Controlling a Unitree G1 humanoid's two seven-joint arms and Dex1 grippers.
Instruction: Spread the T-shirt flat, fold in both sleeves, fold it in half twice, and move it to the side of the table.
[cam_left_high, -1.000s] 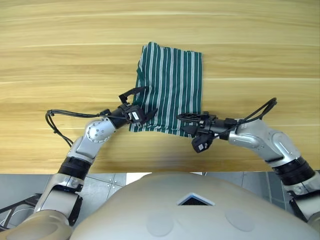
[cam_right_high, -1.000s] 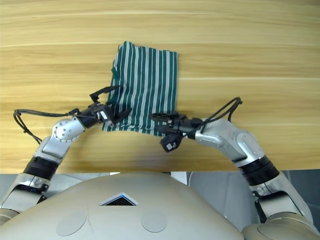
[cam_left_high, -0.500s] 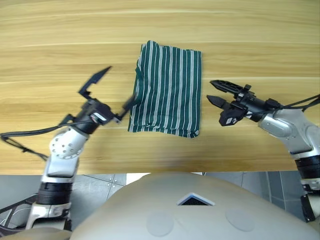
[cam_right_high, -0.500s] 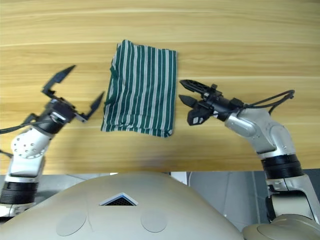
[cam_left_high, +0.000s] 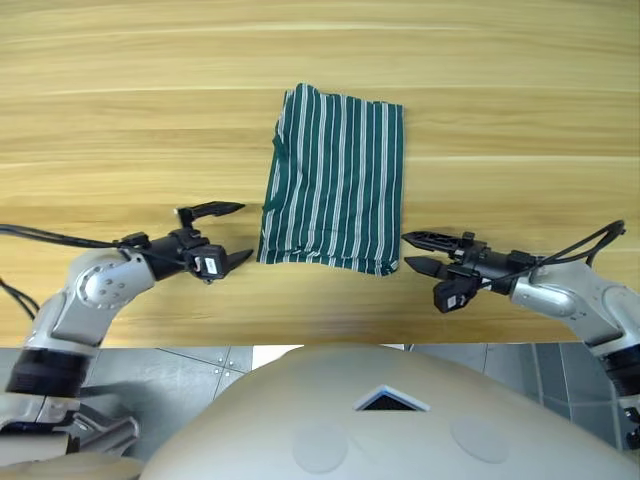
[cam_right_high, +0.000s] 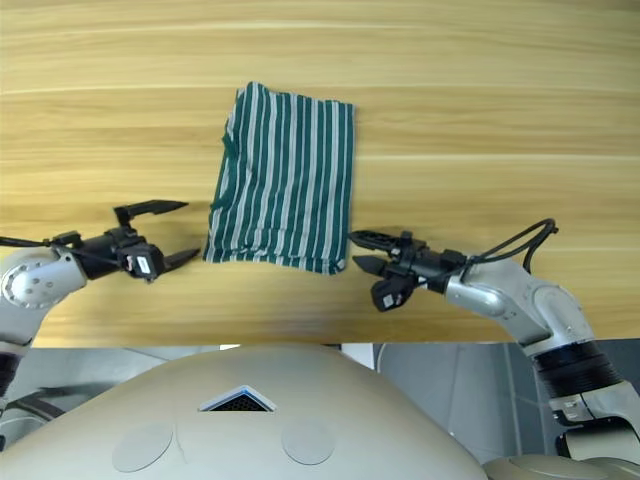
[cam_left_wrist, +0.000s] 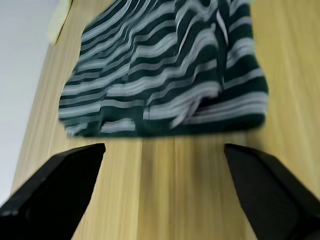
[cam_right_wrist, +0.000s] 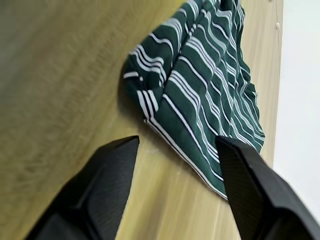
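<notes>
The T-shirt (cam_left_high: 335, 180) is dark green with white stripes and lies folded into a narrow rectangle in the middle of the wooden table (cam_left_high: 120, 120). My left gripper (cam_left_high: 243, 232) is open just left of the shirt's near left corner, low over the wood. My right gripper (cam_left_high: 407, 250) is open just right of the near right corner. Neither touches the cloth. In the left wrist view the shirt's near edge (cam_left_wrist: 165, 75) lies ahead of the spread fingers (cam_left_wrist: 65, 185). In the right wrist view the shirt's corner (cam_right_wrist: 200, 90) lies beyond the fingers (cam_right_wrist: 245, 185).
Bare wood stretches to the left, right and far side of the shirt. The table's near edge (cam_left_high: 300, 340) runs just behind both grippers, with grey floor below it.
Both grippers left the shirt's near edge and are now low beside its near corners. The shirt has stayed in place.
</notes>
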